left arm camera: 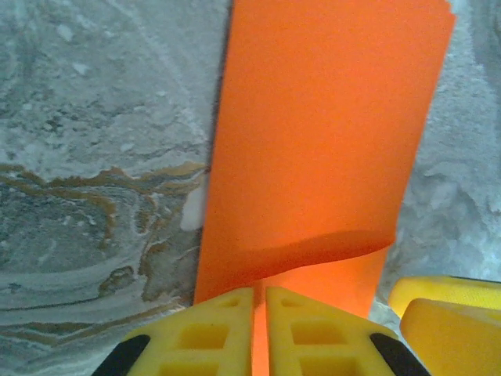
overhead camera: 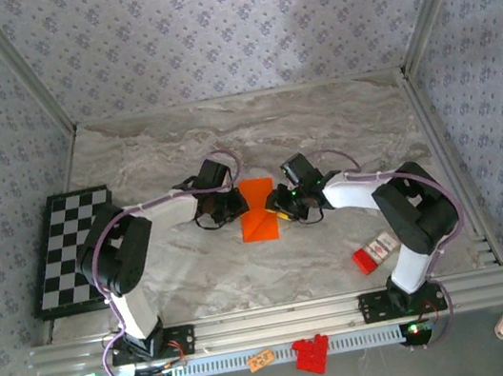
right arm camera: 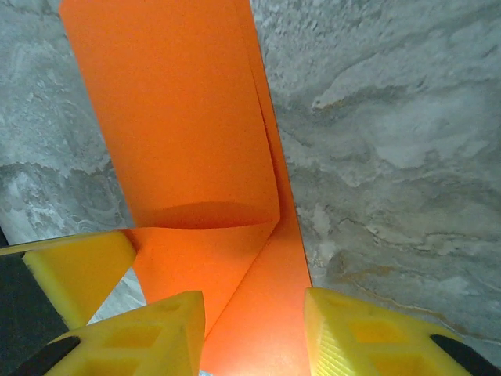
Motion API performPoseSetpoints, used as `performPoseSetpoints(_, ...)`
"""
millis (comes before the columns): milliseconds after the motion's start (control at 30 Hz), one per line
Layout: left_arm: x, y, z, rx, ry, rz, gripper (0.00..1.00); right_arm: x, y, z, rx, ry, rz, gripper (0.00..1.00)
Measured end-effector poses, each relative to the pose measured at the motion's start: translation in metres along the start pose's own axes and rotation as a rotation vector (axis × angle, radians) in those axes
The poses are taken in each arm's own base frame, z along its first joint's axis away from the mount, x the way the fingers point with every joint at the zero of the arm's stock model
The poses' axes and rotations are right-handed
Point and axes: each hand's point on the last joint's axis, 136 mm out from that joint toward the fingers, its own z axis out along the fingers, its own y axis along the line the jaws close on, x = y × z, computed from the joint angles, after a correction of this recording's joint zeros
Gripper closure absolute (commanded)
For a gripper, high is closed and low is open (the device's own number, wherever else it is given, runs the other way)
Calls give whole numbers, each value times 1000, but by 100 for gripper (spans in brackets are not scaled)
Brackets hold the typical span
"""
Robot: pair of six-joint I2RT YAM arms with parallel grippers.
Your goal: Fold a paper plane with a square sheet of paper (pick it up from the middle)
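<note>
Sheet of paper (overhead camera: 258, 208) is lying mid-worktop (overhead camera: 338, 125), folded into a long strip with its top layer bowing up, left hand (left arm camera: 259, 313) closing over it, right hand (right arm camera: 252, 313) straddling it part-open — nose and wing folds apparently not yet made.

The top view has soft, even light, a little pale and hazy. The arms throw only weak shadows on the bench (overhead camera: 319, 128). Both wrist views are bright. The square sheet of paper (left arm camera: 313, 117) looks strongly saturated, with a darker shadow band under its curled edge. The left gripper (left arm camera: 260, 301), close to the lens, is slightly unfocused.
</note>
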Motion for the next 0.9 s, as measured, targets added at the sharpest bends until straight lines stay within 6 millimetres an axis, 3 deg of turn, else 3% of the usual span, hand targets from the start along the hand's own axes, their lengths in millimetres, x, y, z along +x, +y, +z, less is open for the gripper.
performPoseSetpoints(167,5,11,6,-25,9,-31,89,3,7,5,-19,6,6,64)
performPoseSetpoints(733,4,11,8,-9,-6,-64,91,4,10,18,-45,17,69,69)
performPoseSetpoints(900,3,10,8,-2,-11,-65,92,6,21,21,-90,27,66,73)
